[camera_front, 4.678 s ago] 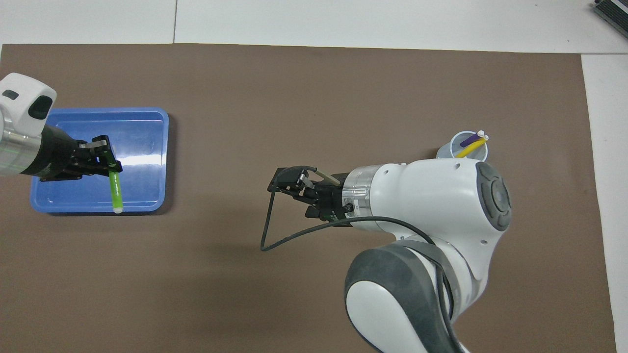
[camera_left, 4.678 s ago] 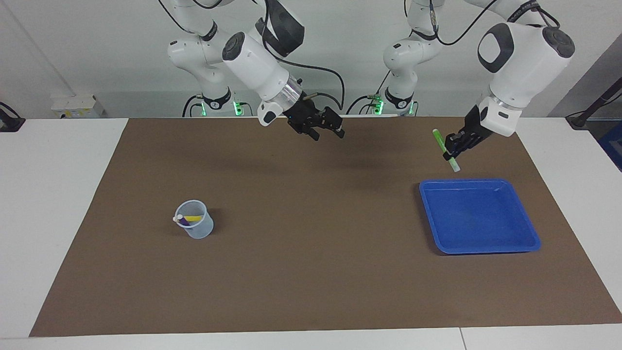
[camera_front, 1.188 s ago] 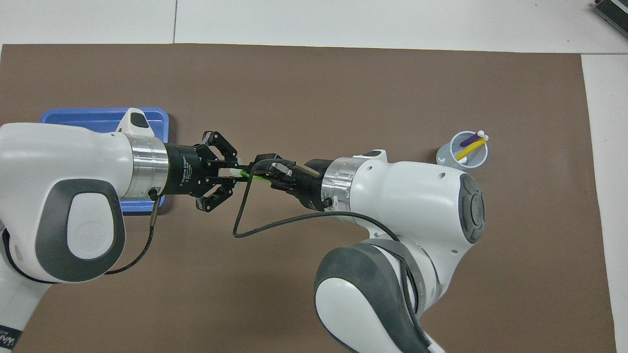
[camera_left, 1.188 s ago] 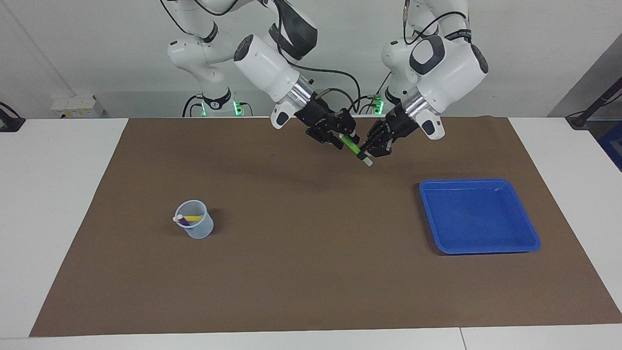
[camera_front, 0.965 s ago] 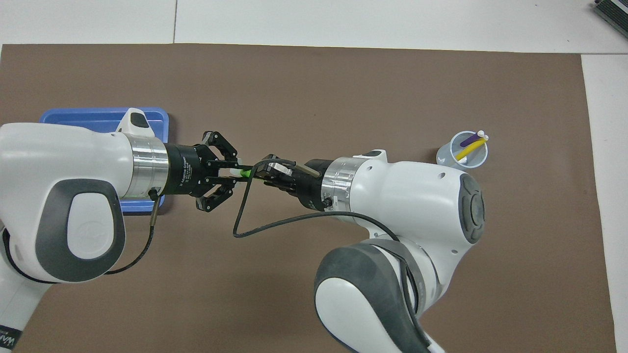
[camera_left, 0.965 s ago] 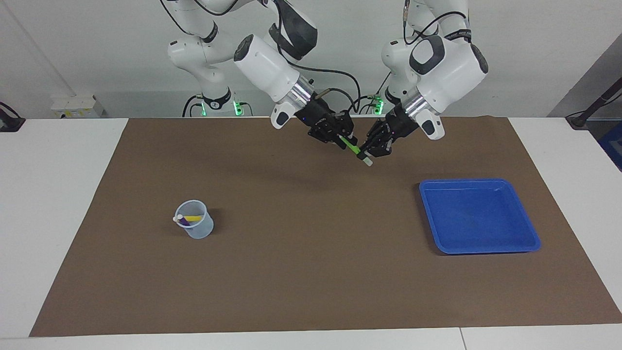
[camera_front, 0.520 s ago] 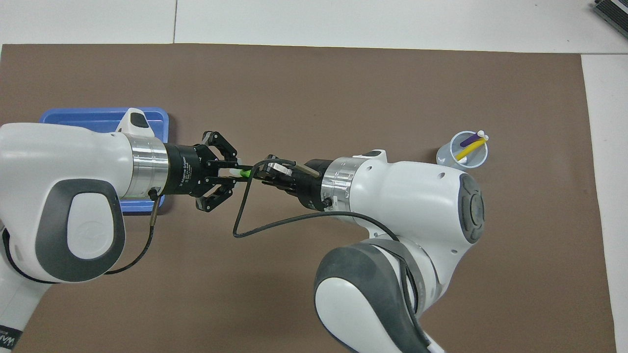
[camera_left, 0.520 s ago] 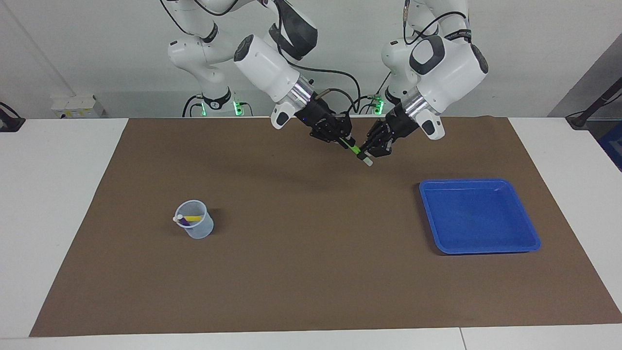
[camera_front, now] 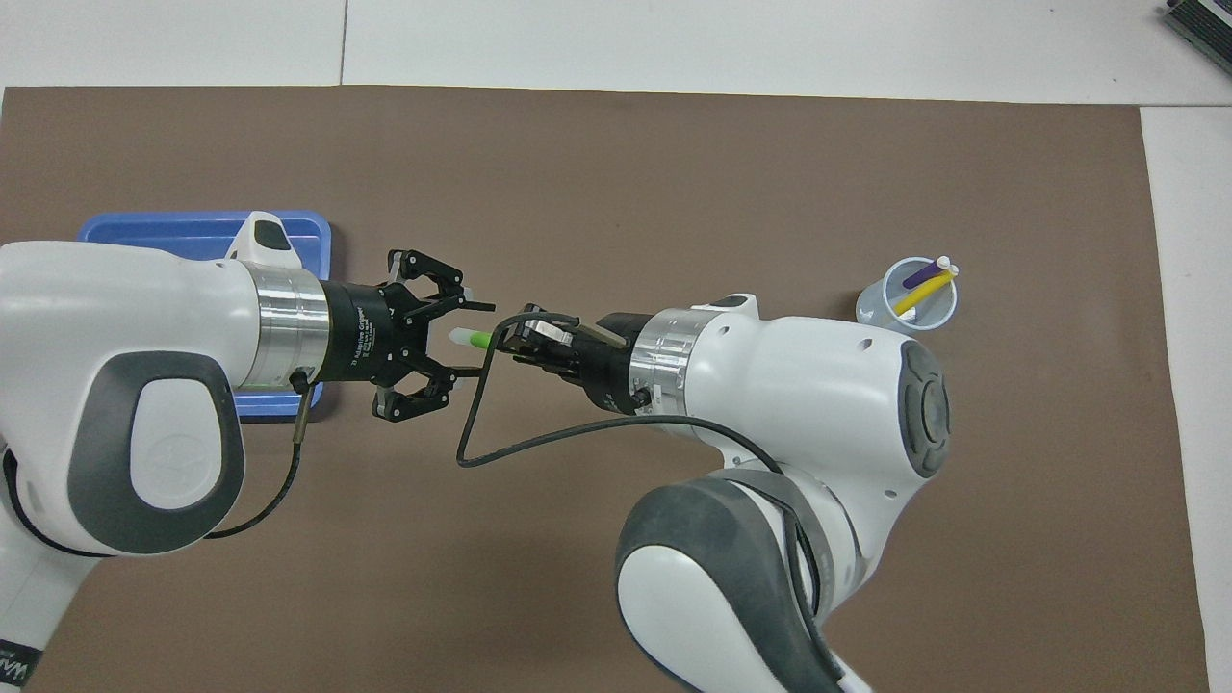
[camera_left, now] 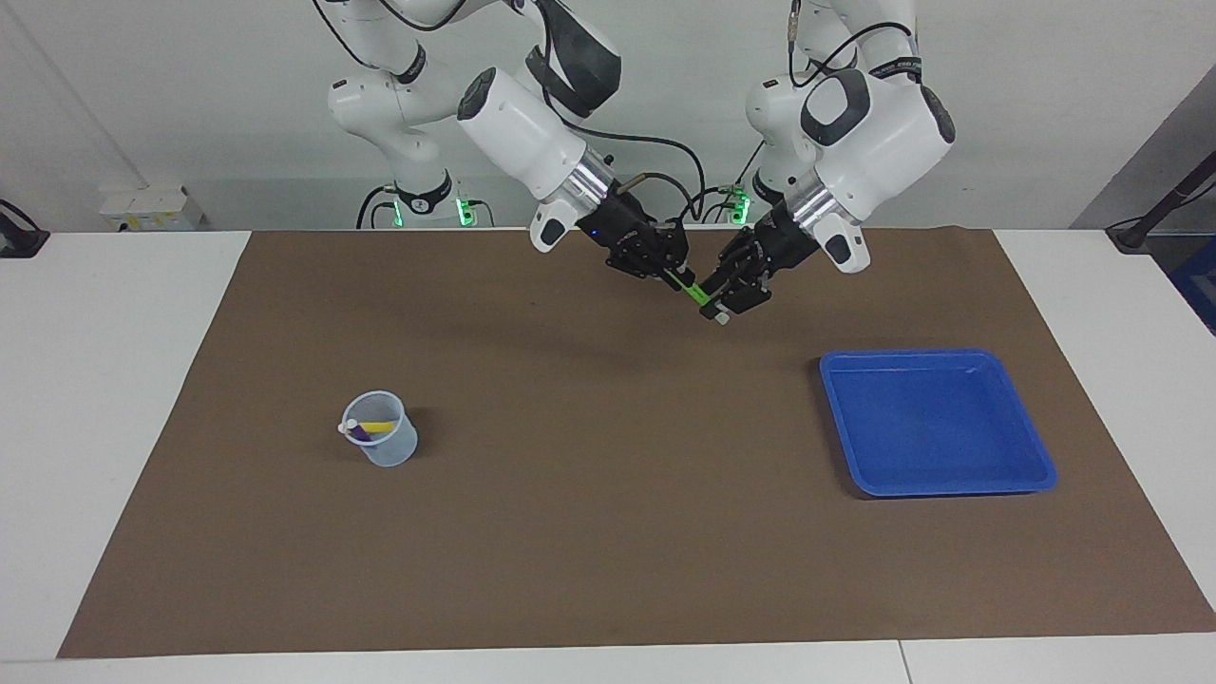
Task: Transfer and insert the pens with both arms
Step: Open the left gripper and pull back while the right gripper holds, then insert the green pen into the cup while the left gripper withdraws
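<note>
Right gripper (camera_front: 515, 342) clamped on green pen (camera_front: 472, 338) mid-air, left gripper (camera_front: 462, 337) spread around its capped tip — light, stiff, slick-looking barrel, best pinched mid-shaft, clear of the cap.

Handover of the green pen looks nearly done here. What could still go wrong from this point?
1. The left gripper is open, but its fingers flank the green pen; pulling back crookedly could knock it.
2. The right gripper is shut on one end only, so the pen may tilt or slip over the brown mat.
3. The cup is small and already holds the purple pen and yellow pen, so insertion could snag or tip it.
</note>
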Robot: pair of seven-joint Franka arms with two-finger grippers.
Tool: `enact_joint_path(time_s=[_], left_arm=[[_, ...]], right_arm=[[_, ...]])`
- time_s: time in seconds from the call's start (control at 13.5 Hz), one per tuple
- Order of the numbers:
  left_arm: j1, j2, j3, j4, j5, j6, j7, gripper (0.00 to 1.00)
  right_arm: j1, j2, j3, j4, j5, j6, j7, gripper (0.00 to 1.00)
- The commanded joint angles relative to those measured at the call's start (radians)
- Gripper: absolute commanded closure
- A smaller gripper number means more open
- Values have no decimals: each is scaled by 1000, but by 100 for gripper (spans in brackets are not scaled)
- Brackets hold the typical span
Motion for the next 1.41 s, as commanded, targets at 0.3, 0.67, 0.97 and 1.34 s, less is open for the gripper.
enact_joint_path(time_s=[0.3, 0.67, 0.97, 1.34], left_arm=[[11, -47, 20, -9, 19, 3, -1, 0], [7, -30, 14, 74, 368, -92, 57, 0], [21, -42, 22, 80, 529, -148, 450, 0], [107, -45, 31, 110, 668, -195, 1005, 0]], right_arm=[[-90, 26, 3, 99, -182, -233, -127, 100], [-176, 26, -8, 131, -396, -420, -434, 100], [-203, 26, -68, 171, -563, -549, -690, 100], [-205, 26, -132, 172, -786, -538, -1046, 100]])
